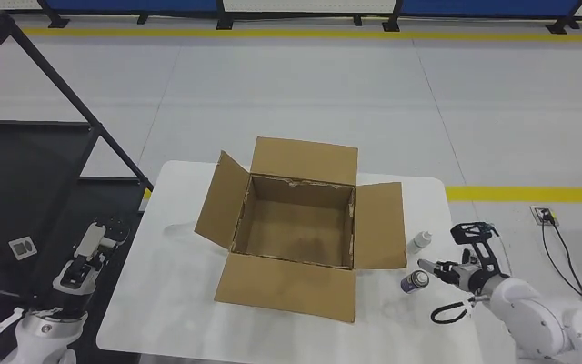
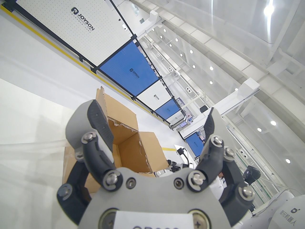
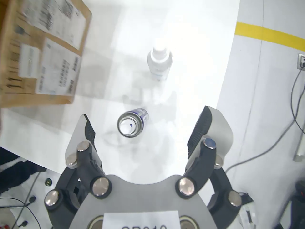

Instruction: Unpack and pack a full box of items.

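Right hand (image 1: 452,271) hovers in the top view over the near right part of the white worktop (image 1: 182,300), its fingers spread wide and holding nothing, with a small upright can (image 1: 415,280) just to its left. A white spray bottle (image 1: 418,241) stands a little farther back, close to the can but apart from it, and both sit just right of the cardboard box (image 1: 296,227). The box stands in the middle of the worktop with all four flaps folded outward and its bare brown floor showing. The left hand (image 1: 102,235) hangs off the worktop's left edge, well apart from the box. In the left wrist view, the left hand (image 2: 153,110) is wide open and grips nothing; the box (image 2: 128,125) lies beyond its fingers on the worktop (image 2: 28,110), seen from low at the side with a torn flap edge raised. In the right wrist view, the right hand (image 3: 146,117) looks down at the worktop (image 3: 195,48) with its two dark pads far apart and nothing between them in contact. The can (image 3: 129,126) stands below the gap, nearer one finger, its round silver top facing up. The spray bottle (image 3: 159,63) stands beyond it, and a box flap (image 3: 43,48) bearing paper labels lies to one side.
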